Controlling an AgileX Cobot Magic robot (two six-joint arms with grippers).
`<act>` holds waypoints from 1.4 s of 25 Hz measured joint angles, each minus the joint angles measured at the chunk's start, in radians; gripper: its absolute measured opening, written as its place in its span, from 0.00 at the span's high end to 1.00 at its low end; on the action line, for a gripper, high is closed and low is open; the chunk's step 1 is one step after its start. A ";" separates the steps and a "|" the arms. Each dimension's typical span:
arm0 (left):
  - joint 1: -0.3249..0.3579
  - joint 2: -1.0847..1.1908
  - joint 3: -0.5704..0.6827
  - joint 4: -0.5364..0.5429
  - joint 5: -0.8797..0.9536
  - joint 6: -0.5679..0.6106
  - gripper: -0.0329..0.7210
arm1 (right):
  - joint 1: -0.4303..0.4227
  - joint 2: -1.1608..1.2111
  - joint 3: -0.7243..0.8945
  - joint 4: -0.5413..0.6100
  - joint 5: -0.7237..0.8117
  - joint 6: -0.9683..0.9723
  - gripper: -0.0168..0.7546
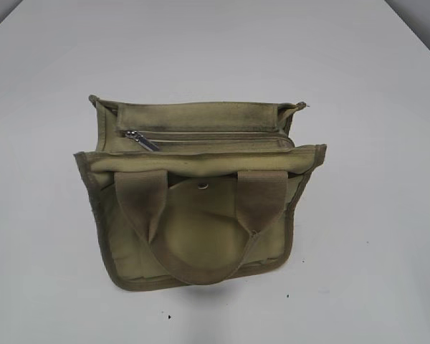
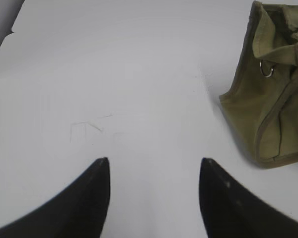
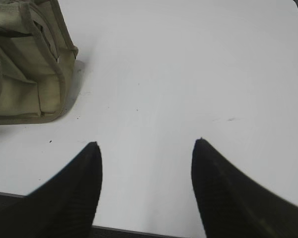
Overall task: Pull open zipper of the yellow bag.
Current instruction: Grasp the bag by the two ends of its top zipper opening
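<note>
A: Zipper (image 1: pixel 208 136) closed, running left to right across the top of the yellow bag (image 1: pixel 201 229), just behind the front rim. Pull tab (image 1: pixel 142 140) at the left end, lying slanted on the pale tape. So, probably, to be drawn along that axis toward the right end.

B: And the bag itself?

A: Standing upright near the middle of the white table (image 1: pixel 373 107), front with the looped handle (image 1: pixel 201 215) and the round snap (image 1: pixel 203 186) turned toward the exterior camera.

B: Grippers?

A: None visible in the exterior view. Left gripper (image 2: pixel 154 161) spread apart, empty, hovering over bare table; bag only at the right edge of that wrist view, well apart from the fingertips, with a bit of silver metal at its top corner, perhaps the tab, too small to say. Right gripper (image 3: pixel 145 141) also spread apart, holding nothing; bag at the upper left corner of its view, likewise well apart.

B: Nearer arm to the tab?

A: By judgement, the left one, since the tab sits at the left end. Not possible to tell true distances, though. Likely plan: left to pinch the tab, right to steady the far end of the bag. Not yet begun, no contact anywhere.
</note>
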 joint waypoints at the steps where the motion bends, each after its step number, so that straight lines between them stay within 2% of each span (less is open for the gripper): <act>1: 0.000 0.000 0.000 0.000 0.000 0.000 0.37 | 0.000 0.000 0.000 0.000 0.000 0.000 0.40; 31: 0.000 0.000 0.000 0.000 0.000 0.000 0.37 | 0.000 0.000 0.000 0.000 0.000 0.000 0.40; 35: 0.000 0.016 -0.009 -0.032 -0.018 0.000 0.37 | 0.000 0.000 0.000 0.001 0.000 0.000 0.40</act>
